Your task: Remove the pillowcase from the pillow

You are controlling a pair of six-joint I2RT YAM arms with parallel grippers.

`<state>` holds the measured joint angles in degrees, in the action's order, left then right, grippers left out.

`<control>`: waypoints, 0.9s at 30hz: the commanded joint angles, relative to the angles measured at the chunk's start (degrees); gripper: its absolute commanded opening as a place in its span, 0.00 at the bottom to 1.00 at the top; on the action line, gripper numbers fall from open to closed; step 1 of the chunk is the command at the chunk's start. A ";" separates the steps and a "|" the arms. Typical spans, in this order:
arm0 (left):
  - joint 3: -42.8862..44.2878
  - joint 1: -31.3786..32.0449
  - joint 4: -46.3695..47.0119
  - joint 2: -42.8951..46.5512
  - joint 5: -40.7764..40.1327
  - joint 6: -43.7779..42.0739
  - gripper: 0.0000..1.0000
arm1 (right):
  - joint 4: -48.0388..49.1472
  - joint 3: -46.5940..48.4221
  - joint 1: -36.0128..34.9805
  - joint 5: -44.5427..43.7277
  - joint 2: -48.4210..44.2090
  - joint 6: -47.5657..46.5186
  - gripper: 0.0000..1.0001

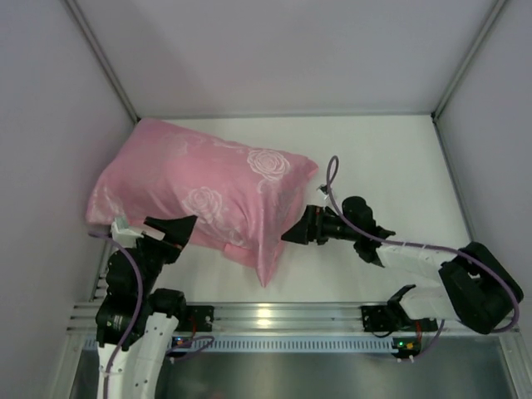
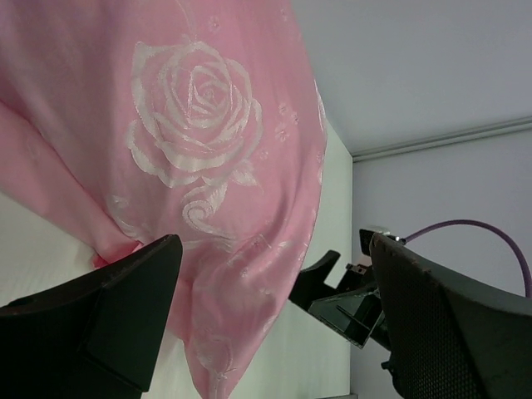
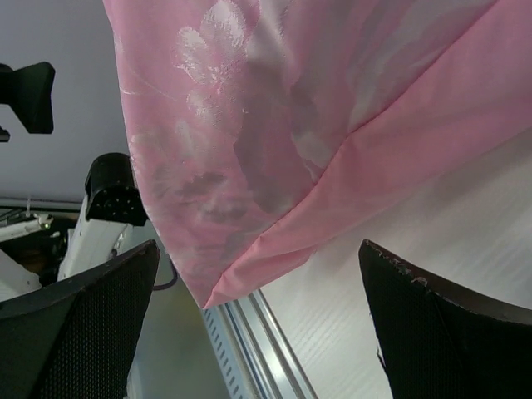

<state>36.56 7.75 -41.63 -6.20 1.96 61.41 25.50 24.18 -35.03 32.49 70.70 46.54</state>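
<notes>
Pink pillowcase (image 1: 199, 187) lies between left pincer (image 1: 184, 235) and right pincer (image 1: 296, 224) — both gaping, empty.

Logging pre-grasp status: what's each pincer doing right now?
Left pincer: open, holding nothing; pink pillowcase just ahead of it.
Right pincer: open, holding nothing.

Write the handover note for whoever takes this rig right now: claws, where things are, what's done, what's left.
Left claw: open, empty, close to the near-left side of the pink pillowcase.
Right claw: open, empty, close to its near-right side, beside the loose flat corner.
Pillow: fully covered, none of it shows; the bundle lies on the white table.
Done: nothing, the cover is on.
Left: grip the cover and pull it off the pillow.
</notes>
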 commanded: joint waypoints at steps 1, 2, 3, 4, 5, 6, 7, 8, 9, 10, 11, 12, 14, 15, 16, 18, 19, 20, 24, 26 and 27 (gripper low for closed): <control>2.03 -0.45 -0.03 -1.97 3.05 -1.64 0.98 | 12.89 3.23 -4.69 -1.46 4.53 2.67 0.99; 2.03 -0.45 -0.03 -2.67 3.49 -1.82 0.97 | 13.69 3.76 -7.31 -1.99 6.71 3.11 1.00; 1.94 -0.45 -0.12 -2.85 3.84 -1.90 0.97 | 14.31 4.37 -8.99 -2.34 7.78 3.03 1.00; 1.77 -0.45 -0.03 -3.29 4.37 -1.91 0.97 | 14.49 5.95 -10.57 -3.47 9.01 2.85 0.99; 1.68 -0.45 -0.03 -3.64 4.63 -1.99 0.97 | 14.41 6.74 -13.63 -4.27 11.02 2.59 1.00; 1.59 -0.45 -0.03 -3.82 4.81 -1.99 0.97 | 14.32 7.45 -15.23 -5.15 12.00 2.24 0.99; 1.41 -0.45 -0.03 -4.00 5.16 -2.08 0.97 | 14.14 8.67 -16.38 -7.24 12.97 2.15 0.99; 1.41 -0.45 -0.03 -4.17 5.34 -2.08 0.97 | 14.32 9.30 -18.30 -8.14 14.89 2.23 0.99; 1.33 -0.45 -0.03 -4.17 5.51 -2.08 0.97 | 14.49 9.91 -19.19 -8.75 15.69 2.15 1.00; 1.33 -0.45 -0.03 -4.17 5.51 -2.17 0.97 | 14.32 11.40 -19.81 -9.72 16.74 2.15 0.99; 1.33 -0.45 -0.03 -4.17 5.86 -2.26 0.97 | 14.06 12.11 -20.78 -10.25 18.41 2.15 0.99; 1.33 -0.45 -0.03 -4.17 6.04 -2.34 0.97 | 12.92 12.90 -21.22 -10.95 19.21 1.89 0.99; 1.24 -0.45 -0.03 -4.09 6.39 -2.52 0.97 | 12.04 14.48 -21.92 -13.50 21.22 1.71 0.99; 1.24 -0.45 -0.03 -4.09 6.57 -2.61 0.97 | 11.25 15.10 -21.84 -15.86 21.67 1.79 0.96; 1.24 -0.45 -0.12 -4.09 6.74 -2.52 0.97 | 10.20 15.36 -21.84 -17.27 22.11 1.80 0.94; 1.50 -0.45 -0.03 -4.18 7.36 -2.43 0.96 | 6.87 16.07 -21.84 -20.87 22.21 1.10 0.81; 1.50 -0.45 -0.12 -4.17 7.62 -2.35 0.96 | 4.93 15.98 -21.84 -23.76 22.03 0.83 0.76; 1.59 -0.37 -0.12 -4.26 7.80 -2.34 0.96 | 3.87 15.89 -21.84 -25.36 21.33 0.57 0.70; 2.20 -0.45 -0.74 -4.44 8.06 -2.52 0.96 | -2.90 15.28 -21.84 -34.14 18.43 -0.40 0.18; 2.29 -0.45 -1.09 -4.44 8.15 -2.61 0.96 | -5.45 13.79 -21.58 -38.71 15.20 -1.01 0.04; 2.29 -0.45 -1.09 -4.35 8.33 -2.70 0.96 | -6.24 12.39 -21.23 -41.43 13.95 -1.28 0.00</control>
<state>36.75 7.73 -41.69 -9.93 9.21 59.79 23.57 37.45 -56.14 3.33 90.30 47.27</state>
